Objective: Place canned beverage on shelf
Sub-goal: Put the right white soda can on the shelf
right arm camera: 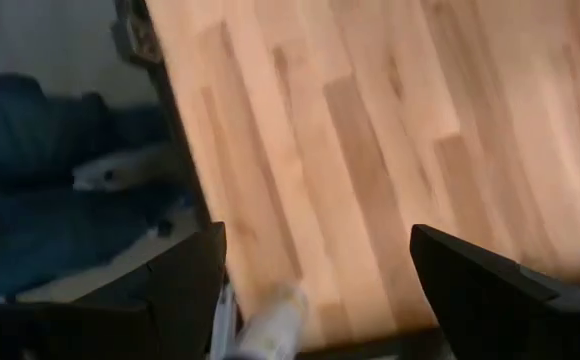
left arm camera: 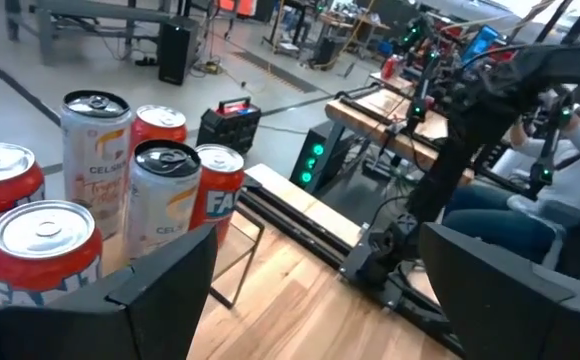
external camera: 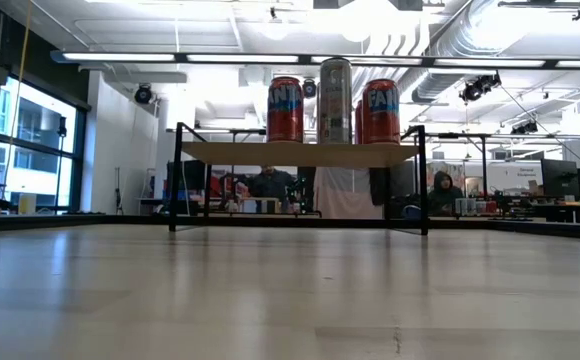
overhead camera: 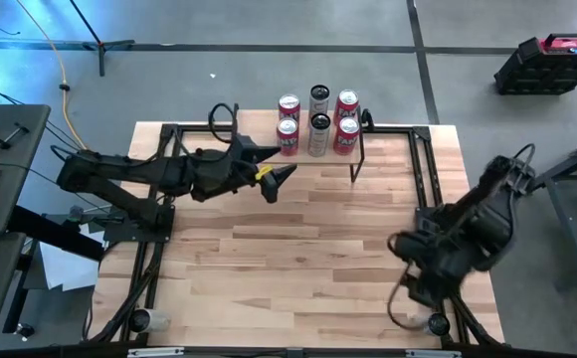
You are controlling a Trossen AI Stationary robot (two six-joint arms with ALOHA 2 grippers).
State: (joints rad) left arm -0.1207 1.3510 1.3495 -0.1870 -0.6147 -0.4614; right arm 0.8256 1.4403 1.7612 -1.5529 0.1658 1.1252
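**With six cans lined up on the shelf, both arms are empty**

While both grippers hang open and hold nothing, six cans stand upright on the shelf (overhead camera: 360, 151), a small raised plank on thin black legs at the far edge of the table (overhead camera: 298, 259). From above they form two rows of three: red cans (overhead camera: 288, 105) at the left and right ends, silver cans (overhead camera: 319, 96) in the middle. They sit close together, some nearly touching, which looks like a way to fit them all on the short plank. In the level view across the table, the cans rise above the plank, and the space beneath the shelf is open.

The left gripper (overhead camera: 277, 179) hovers just in front of the shelf's left end, fingers spread wide with nothing between them. Its wrist camera looks past the fingers (left arm camera: 170, 280) at the cans close by. Judging by this pose, a can has probably just been set down and the task looks largely done.

The right gripper (overhead camera: 420, 268) moves quickly near the table's right edge, well apart from the shelf, jaws wide and empty over bare wood.

A loose can shows at each near corner of the tabletop. Around the table are grey floor, cables, and a dark toolbox (overhead camera: 550, 62) at the far right. In the room beyond, people sit at benches in the background. The packed cans themselves are the main obstacle: a careless pull-back could tip one.
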